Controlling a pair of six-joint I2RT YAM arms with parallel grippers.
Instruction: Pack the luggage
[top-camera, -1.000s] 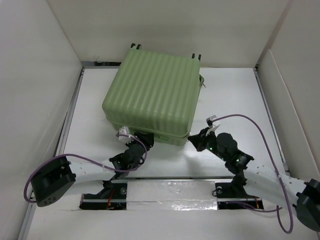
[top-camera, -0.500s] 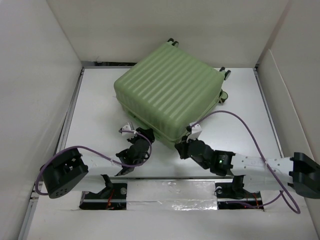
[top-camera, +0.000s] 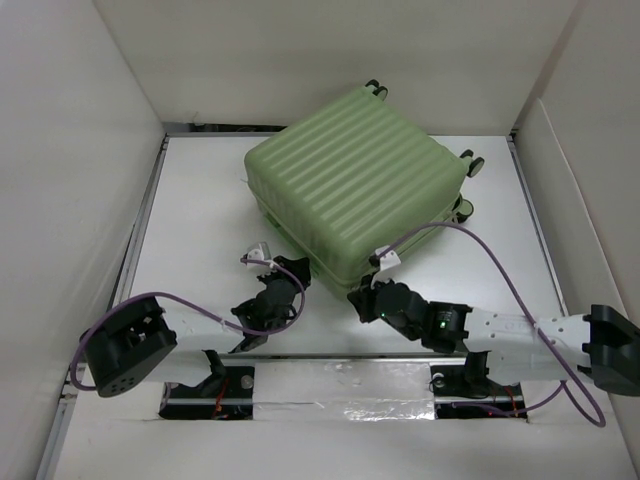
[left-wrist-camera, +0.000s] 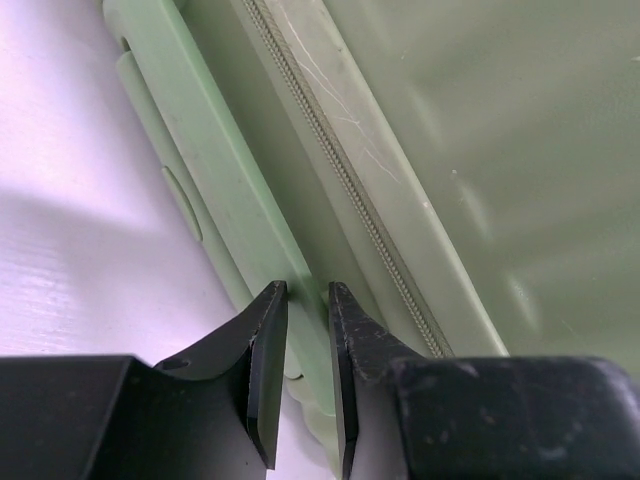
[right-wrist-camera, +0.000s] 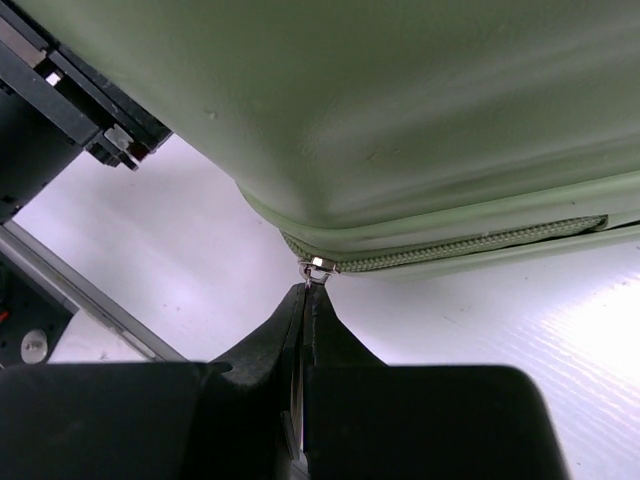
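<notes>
Your ribbed, light-green hard-shell luggage (top-camera: 355, 185) lies closed, far centre on the smooth white table (top-camera: 200, 200), your right gripper (right-wrist-camera: 308, 300) pinched tight on its small metal zipper pull (right-wrist-camera: 316, 266), your left gripper (left-wrist-camera: 305, 300) with jaws a slit apart at the moulded side strip (left-wrist-camera: 215, 200), whether it grips you cannot tell

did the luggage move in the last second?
Yes. The luggage swung clockwise in the top view and slid right, its wheels now nearer the table's right rail.

The luggage (top-camera: 355, 180) is ribbed, satin plastic; its zipper pull (right-wrist-camera: 316, 265) seemingly metal.
</notes>
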